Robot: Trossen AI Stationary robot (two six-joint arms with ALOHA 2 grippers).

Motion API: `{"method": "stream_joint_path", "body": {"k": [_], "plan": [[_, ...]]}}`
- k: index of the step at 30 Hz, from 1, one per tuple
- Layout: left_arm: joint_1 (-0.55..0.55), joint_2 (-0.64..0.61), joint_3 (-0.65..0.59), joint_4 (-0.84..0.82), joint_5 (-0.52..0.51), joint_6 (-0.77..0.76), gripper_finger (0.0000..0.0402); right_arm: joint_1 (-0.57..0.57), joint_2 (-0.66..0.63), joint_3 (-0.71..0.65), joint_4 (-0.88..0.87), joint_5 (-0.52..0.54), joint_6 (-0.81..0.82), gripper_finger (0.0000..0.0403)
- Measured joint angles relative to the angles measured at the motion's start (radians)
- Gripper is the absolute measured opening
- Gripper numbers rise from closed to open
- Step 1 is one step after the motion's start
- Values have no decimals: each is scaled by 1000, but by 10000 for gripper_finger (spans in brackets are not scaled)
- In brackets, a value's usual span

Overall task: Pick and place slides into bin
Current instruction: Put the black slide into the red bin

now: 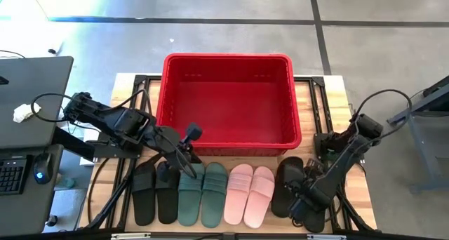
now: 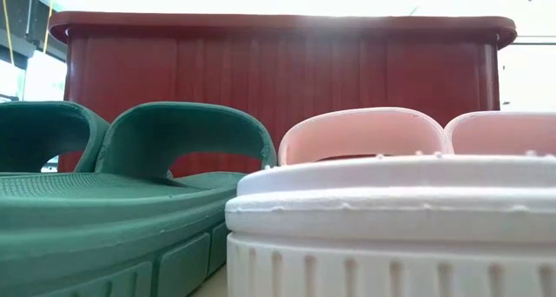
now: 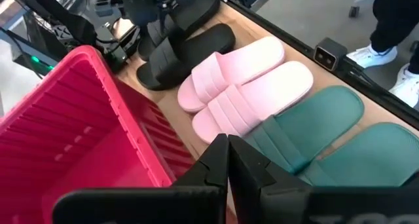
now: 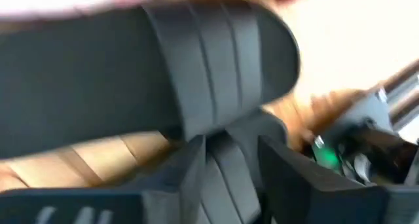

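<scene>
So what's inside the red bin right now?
The bin looks empty: the high view shows only its bare red floor. All slides lie on the table in front of it. The strip of floor under the near rim is hidden.

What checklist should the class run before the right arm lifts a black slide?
1. Bin empty, room for slides: ok.
2. Right gripper over the right black pair: ok.
3. Right fingers open around a black strap: not yet.
4. Firm grip on that slide: not yet.
5. Left gripper shut, empty, by the bin's near wall: ok.
6. Green and pink pairs untouched: ok.
</scene>
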Motion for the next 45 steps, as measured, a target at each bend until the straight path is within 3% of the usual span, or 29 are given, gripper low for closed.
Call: {"method": "stream_joint_path", "body": {"k": [5,15,19,28,33,39,45], "plan": [[0,0,0,-4,-8,0,1,13,9,1,42,57,-51,176],[0,0,0,-4,-45,2,1,-34,113,2,-15,59,-166,176],[0,0,0,-4,-114,3,1,-62,165,2,-48,56,-166,176],[0,0,-1,-4,-121,3,1,-90,222,4,-56,61,-138,171],[0,0,-1,-4,-121,3,1,-91,222,3,-76,78,-121,125],[0,0,-1,-4,-121,3,1,-94,224,0,-120,112,-66,17],[0,0,-1,-4,-121,3,1,-92,224,20,-145,90,-74,3]]}}
